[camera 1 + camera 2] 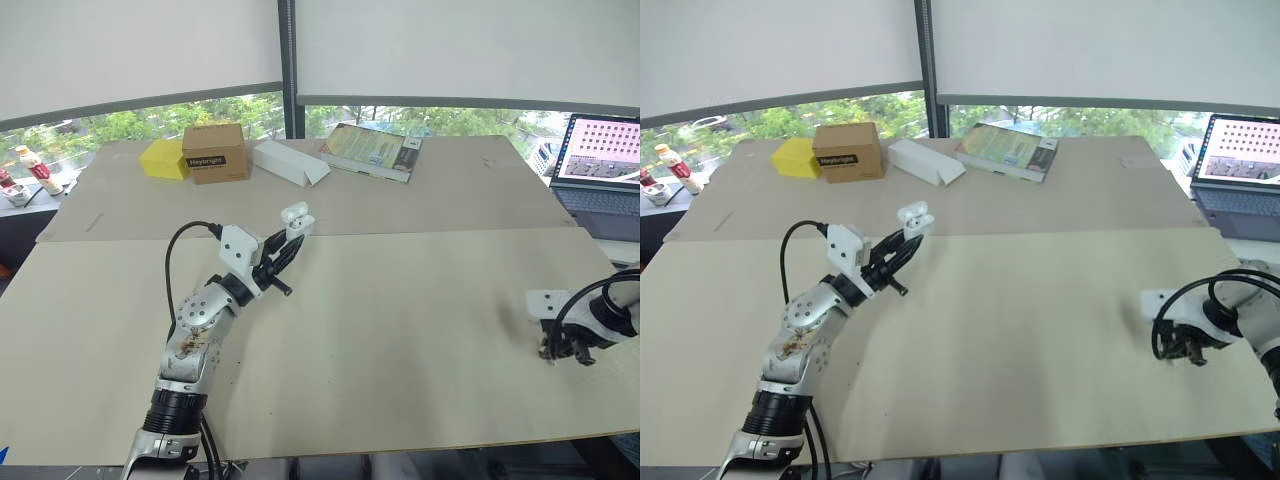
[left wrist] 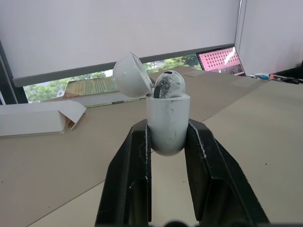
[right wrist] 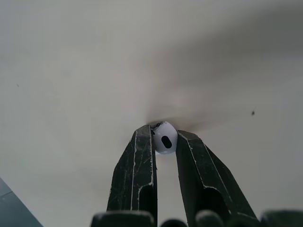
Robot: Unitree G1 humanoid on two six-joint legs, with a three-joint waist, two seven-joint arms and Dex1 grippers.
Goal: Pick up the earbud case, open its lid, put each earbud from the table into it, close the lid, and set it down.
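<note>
- Counter (image 1: 400, 320): flat, matte beige board in two panels that meet at a straight seam running from the left edge to the right edge.
- Far left corner: a yellow block (image 1: 163, 158) touching a brown cardboard box (image 1: 215, 152) that carries a printed label.
- Left gripper (image 1: 290, 238): two black, scuffed fingers clamped on the lower body of the earbud case (image 2: 167, 123), one finger on each side.
- The earbud case is smooth white plastic with a rounded bottom. It is held upright, clear of the surface, over the seam and left of the counter's middle.
- Its domed lid (image 2: 131, 74) is hinged back and open. A rounded earbud with dark scuff marks (image 2: 168, 85) is seated in the opening.
- Far edge, middle: a white folded carton (image 1: 290, 162) with an open triangular end, and just beside it a book (image 1: 370, 152) lying flat with a glossy green cover.
- Right gripper (image 1: 558, 350): pointed down at the counter near the right edge, well apart from the earbud case. Its fingertips are closed to a narrow gap on the second earbud (image 3: 165, 138).
- The second earbud is small, glossy white and rounded, with a dark oval port. Whether it touches the surface cannot be told.
- Beyond the right edge: an open laptop (image 1: 600, 165) with a lit screen.
</note>
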